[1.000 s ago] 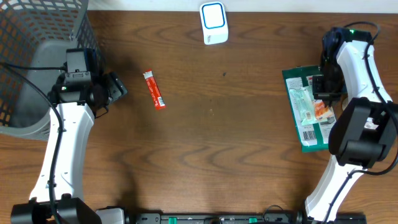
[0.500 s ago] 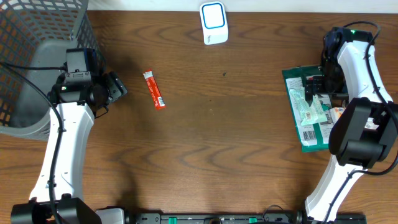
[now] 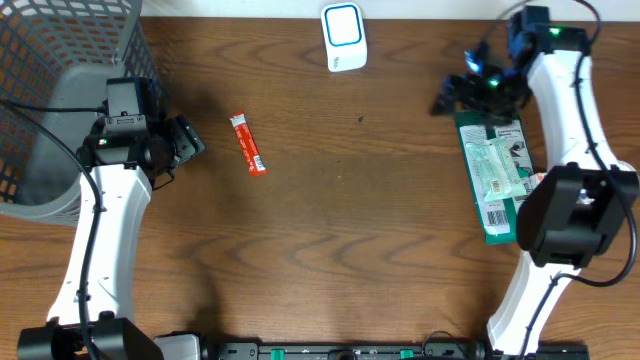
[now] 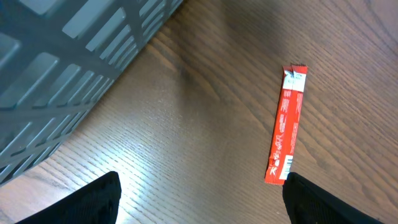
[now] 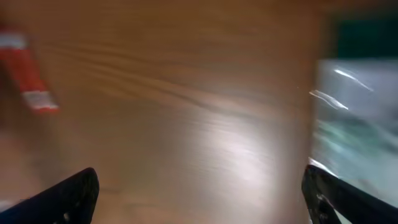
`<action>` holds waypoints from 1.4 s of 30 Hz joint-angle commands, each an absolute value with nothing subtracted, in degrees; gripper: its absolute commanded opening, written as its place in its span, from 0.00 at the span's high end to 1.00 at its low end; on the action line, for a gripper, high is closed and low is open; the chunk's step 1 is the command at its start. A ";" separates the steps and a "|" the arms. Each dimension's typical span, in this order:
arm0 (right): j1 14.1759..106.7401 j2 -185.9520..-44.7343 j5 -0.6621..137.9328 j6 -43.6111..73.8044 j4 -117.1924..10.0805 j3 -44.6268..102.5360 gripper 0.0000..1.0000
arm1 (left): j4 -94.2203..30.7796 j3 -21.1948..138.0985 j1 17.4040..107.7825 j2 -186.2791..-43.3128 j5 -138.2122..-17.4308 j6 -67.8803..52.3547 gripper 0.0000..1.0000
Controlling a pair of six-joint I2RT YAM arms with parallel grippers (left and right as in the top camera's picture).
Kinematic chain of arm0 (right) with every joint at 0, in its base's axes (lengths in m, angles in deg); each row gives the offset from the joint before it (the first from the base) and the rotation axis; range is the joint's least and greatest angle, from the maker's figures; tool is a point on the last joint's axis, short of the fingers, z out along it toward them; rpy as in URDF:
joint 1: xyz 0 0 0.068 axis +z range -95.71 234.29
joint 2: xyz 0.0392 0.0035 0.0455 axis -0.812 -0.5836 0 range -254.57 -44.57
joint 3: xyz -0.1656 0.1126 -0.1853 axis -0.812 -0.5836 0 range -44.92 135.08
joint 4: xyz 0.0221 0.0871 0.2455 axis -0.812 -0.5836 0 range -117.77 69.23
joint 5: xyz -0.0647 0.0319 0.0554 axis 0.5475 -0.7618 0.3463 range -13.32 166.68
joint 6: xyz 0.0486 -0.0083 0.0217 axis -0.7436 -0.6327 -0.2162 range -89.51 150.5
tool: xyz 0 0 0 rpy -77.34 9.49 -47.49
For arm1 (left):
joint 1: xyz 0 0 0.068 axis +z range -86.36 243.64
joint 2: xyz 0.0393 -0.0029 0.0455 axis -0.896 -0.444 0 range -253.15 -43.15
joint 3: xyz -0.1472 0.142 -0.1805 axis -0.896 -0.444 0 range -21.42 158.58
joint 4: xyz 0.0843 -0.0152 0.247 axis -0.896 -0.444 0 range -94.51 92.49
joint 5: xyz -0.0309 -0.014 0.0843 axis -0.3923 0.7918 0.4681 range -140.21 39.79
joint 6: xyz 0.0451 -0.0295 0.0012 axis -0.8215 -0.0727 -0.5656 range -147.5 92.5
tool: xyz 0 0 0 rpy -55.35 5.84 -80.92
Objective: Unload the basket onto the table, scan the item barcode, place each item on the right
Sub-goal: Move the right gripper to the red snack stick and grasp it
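Note:
A green packet (image 3: 497, 178) with a white barcode label (image 3: 497, 212) lies flat at the table's right side; it shows blurred at the right edge of the right wrist view as the green packet (image 5: 356, 118). My right gripper (image 3: 452, 95) hangs open just beyond the packet's far left corner, holding nothing, the right gripper (image 5: 199, 200) over bare wood. A white and blue scanner (image 3: 344, 37) stands at the far edge. A red sachet (image 3: 249, 144) lies left of centre. My left gripper (image 3: 188, 143) is open and empty, the red sachet (image 4: 286, 124) just ahead of its right fingertip (image 4: 320, 202).
A grey mesh basket (image 3: 60, 90) fills the far left corner, right behind the left arm; its wall is the mesh basket (image 4: 68, 56) in the left wrist view. The red sachet (image 5: 25, 78) shows blurred in the right wrist view.
My right gripper has opened, moved away from the green packet and swung up and left toward the far edge. The packet stays on the table. The left arm has not moved.

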State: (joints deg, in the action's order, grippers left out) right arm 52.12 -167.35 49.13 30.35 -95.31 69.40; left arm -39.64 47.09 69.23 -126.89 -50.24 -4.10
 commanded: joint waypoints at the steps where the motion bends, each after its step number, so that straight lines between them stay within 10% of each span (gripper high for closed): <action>1: 57.56 -167.09 33.33 29.37 -90.79 67.89 0.01 | -39.75 47.41 69.73 -126.24 -49.52 -3.62 0.16; 15: 88.82 -167.42 64.12 14.64 -61.98 60.85 0.08 | -39.75 47.41 69.73 -126.24 -49.52 -3.62 0.16; 19: 95.09 -167.50 75.36 12.45 -60.10 60.79 0.63 | -39.73 47.41 69.73 -126.24 -49.52 -3.62 0.16; 25: 99.81 -169.25 82.20 10.16 -54.40 60.61 0.95 | -39.75 47.41 69.73 -126.24 -49.52 -3.62 0.16; 30: 100.51 -172.90 80.67 9.26 -48.98 60.61 0.38 | -39.75 47.41 69.73 -126.24 -49.52 -3.62 0.16; 42: 100.53 -183.39 80.19 7.16 -38.27 60.61 0.27 | -39.75 47.41 69.73 -126.24 -49.52 -3.62 0.16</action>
